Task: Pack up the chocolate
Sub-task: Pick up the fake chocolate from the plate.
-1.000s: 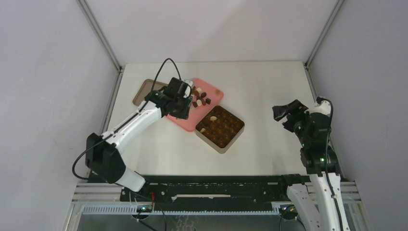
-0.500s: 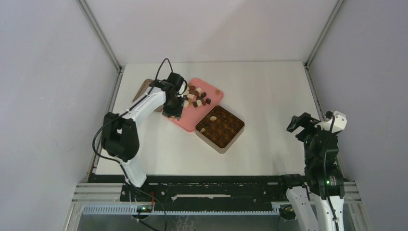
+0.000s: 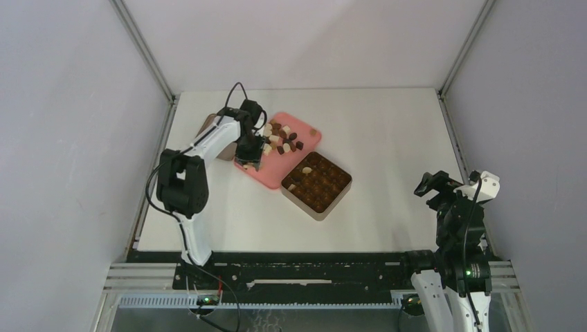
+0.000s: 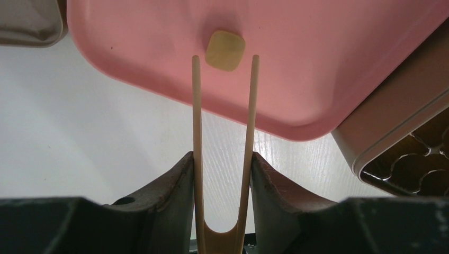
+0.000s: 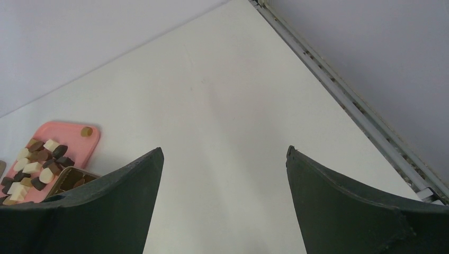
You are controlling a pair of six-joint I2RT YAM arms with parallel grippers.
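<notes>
Worktop [image 3: 387,138] white, walled on 3 sides. L arm reaches far-left over the pink tray [image 3: 311,135]. R arm is folded back at near-right edge, well apart from everything, prob. parked so it doesn't crowd the L. R tool [image 5: 222,153] is spread wide w/ nothing between its fingers. Tray sits at an angle, its near corner just beside the square tan tin [image 3: 339,197]. That short hop from tray to tin looks deliberate. Tan lid-like piece [image 3: 206,130] lies just beyond the tray's left side, partly under the arm. Tin's dark insert shows 2 cream pcs along its left edge. Other cells too dark to call filled or empty. L tool [image 4: 222,159] is closed on thin wooden tongs [image 4: 225,132], pinching them low near the bend so the 2 legs stick out fwd as fine tips, better suited to small pcs than the bulky fingers. Chocolate [image 3: 284,138] mostly heaped mid-tray, mixed dark, brown & cream. One cream squarish pc [image 4: 225,50] lies apart from the heap, betw. the tong tips w/ a gap each side, so not yet pinched. Judged step: line-up before a squeeze; packing at an early stage.
</notes>
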